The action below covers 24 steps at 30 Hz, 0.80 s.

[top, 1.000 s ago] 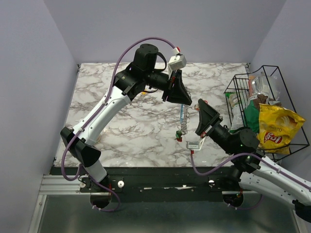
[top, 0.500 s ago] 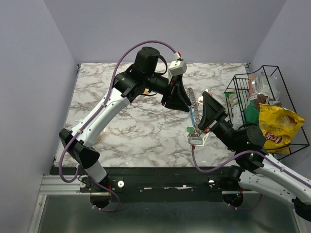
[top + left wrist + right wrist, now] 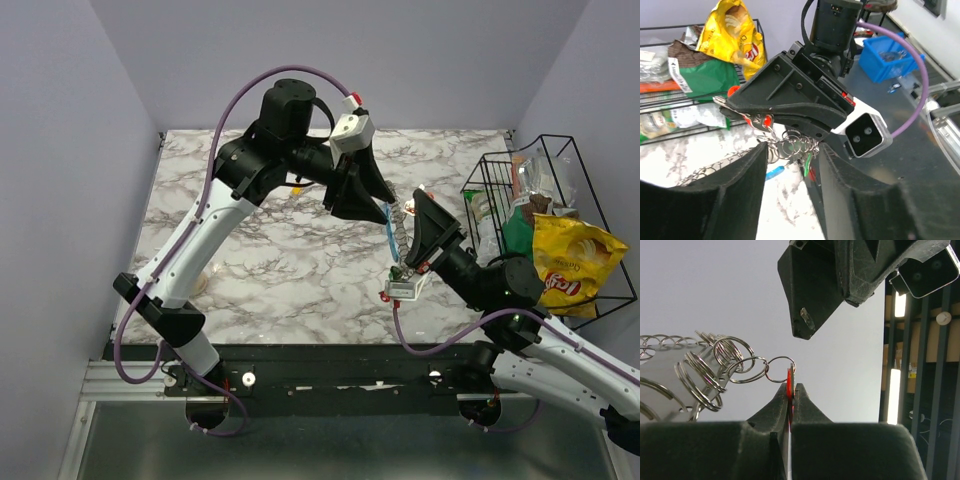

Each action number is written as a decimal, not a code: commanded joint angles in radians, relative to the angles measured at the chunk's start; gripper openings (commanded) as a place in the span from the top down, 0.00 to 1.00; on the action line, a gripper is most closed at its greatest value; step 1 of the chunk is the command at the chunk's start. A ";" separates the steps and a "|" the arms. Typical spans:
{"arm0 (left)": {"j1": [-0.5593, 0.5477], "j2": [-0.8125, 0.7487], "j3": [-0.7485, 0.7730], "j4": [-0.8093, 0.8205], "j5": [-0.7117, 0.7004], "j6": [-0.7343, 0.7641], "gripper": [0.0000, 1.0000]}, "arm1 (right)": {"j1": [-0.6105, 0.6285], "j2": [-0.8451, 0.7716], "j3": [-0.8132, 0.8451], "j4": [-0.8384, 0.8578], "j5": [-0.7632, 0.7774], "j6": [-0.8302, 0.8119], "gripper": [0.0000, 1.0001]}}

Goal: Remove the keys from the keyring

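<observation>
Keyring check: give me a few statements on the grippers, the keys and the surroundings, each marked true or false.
1. The right gripper is shut on a red key. True.
2. The keyring lies flat on the table. False: it hangs in the air between the left gripper and the right one.
3. A green key hangs below the small split rings. True.
4. The wire basket is empty. False: it holds snack bags, a yellow one among them.

I saw the right gripper (image 3: 791,391), jaws pressed together on a red key (image 3: 789,381). Linked silver rings (image 3: 734,361) led from it left to the keyring (image 3: 662,342).
</observation>
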<state>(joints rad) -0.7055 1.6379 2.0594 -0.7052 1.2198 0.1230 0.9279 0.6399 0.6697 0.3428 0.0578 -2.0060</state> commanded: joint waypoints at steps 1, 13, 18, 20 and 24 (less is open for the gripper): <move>0.009 0.040 0.079 -0.091 -0.057 0.151 0.42 | -0.001 -0.006 0.028 0.047 -0.029 -0.504 0.99; 0.017 0.209 0.182 -0.114 0.010 0.224 0.38 | 0.000 -0.006 0.044 0.024 -0.042 -0.478 0.99; 0.020 0.221 0.165 -0.111 0.144 0.208 0.38 | -0.001 -0.003 0.053 0.022 -0.018 -0.453 0.99; 0.020 0.212 0.145 -0.061 0.184 0.172 0.39 | -0.001 -0.002 0.060 0.018 -0.003 -0.441 0.99; 0.020 0.125 -0.049 0.397 0.270 -0.168 0.40 | 0.000 0.000 0.068 0.013 0.013 -0.433 0.99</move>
<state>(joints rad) -0.6880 1.8484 2.1544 -0.7174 1.3457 0.2600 0.9279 0.6479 0.6861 0.3103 0.0391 -2.0052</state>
